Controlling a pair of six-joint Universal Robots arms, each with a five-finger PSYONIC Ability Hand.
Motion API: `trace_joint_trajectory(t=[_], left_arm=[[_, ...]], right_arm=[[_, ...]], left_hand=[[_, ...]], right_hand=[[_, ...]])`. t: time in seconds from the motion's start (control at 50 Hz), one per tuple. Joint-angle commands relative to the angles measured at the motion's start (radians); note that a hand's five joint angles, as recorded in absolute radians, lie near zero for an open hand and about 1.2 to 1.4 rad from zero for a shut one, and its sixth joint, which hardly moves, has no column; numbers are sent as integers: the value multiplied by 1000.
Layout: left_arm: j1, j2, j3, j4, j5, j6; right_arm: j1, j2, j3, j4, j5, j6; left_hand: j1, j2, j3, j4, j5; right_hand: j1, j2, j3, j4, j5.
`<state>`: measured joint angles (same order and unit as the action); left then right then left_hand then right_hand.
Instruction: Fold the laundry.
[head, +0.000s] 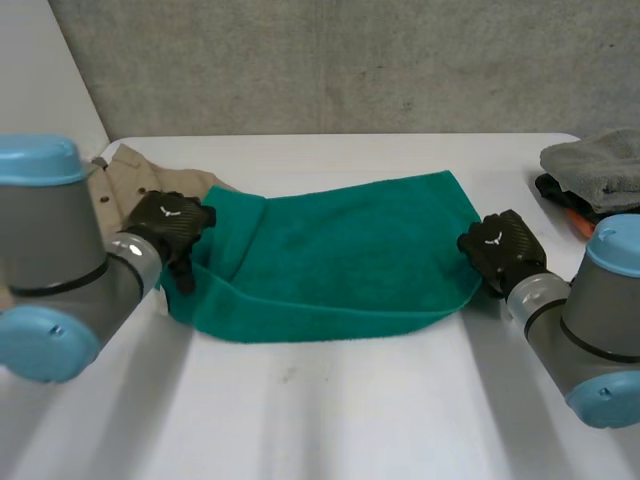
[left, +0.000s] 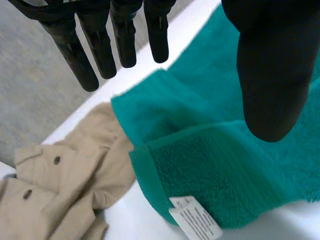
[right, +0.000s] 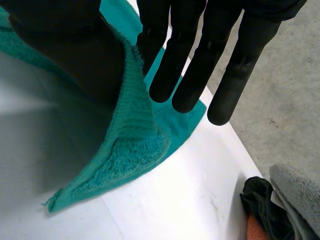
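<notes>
Left hand (head: 170, 222): open. In its wrist view the straight fingers (left: 100, 50) are spread apart from the thumb, above the towel's left end and holding nothing.
Right hand (head: 500, 250): gripping the towel. In its wrist view the towel's right edge stands up between the thumb and the straight fingers (right: 190, 60), caught against the thumb.
Towel (head: 340, 260): green terry cloth, lying across the middle of the table with its length running left to right. It is doubled over, with a rounded fold along its near side.
Towel's left end (left: 215, 175): the top layer lies turned over the lower one, under the left hand.
Label (left: 195, 220): white and printed, at the corner of the towel's top layer in the left wrist view.
Beige garment (head: 125, 180): crumpled at the table's far left corner. Buttons show in the left wrist view (left: 60, 185), and its near part touches the towel's left end.
Grey cloth (head: 595, 165): bunched at the table's far right edge, well apart from the towel.
Black cloth (head: 555, 190): under the grey cloth, on its towel side.
Orange thing (head: 578, 222): peeks out beneath the black cloth. I cannot tell what it is.
Table (head: 320, 410): white.
</notes>
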<state>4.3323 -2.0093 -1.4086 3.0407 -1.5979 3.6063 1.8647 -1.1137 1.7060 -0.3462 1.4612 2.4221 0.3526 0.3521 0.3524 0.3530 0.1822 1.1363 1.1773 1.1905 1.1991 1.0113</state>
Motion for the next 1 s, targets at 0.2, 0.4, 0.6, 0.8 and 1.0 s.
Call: trace_joint_trajectory(t=[0.2,0.4,0.6,0.8,1.0], left_arm=[[-14,-261,258,-143,-142,37],[-5,-246,255,-186,-143,51],[-25,7,45,-207,-143,61],[-19,357,-269,-512,-110,305],[0,293,-313,-398,-95,442]], right_arm=[[-2,5,9,-1,1,-23],[-13,3,-3,6,1,-23],[-45,-128,-52,189,-4,-90],[-194,-339,-33,818,-127,-515],[-191,-195,-26,860,-113,-629]], left_hand=[[219,219,219,218,215],[867,868,867,867,863],[1044,1044,1044,1043,1039],[1044,1044,1044,1043,1039],[1044,1044,1044,1043,1039]], right_hand=[[260,219,206,197,210],[260,219,206,197,210],[260,219,206,197,210],[260,219,206,197,210],[260,219,206,197,210]])
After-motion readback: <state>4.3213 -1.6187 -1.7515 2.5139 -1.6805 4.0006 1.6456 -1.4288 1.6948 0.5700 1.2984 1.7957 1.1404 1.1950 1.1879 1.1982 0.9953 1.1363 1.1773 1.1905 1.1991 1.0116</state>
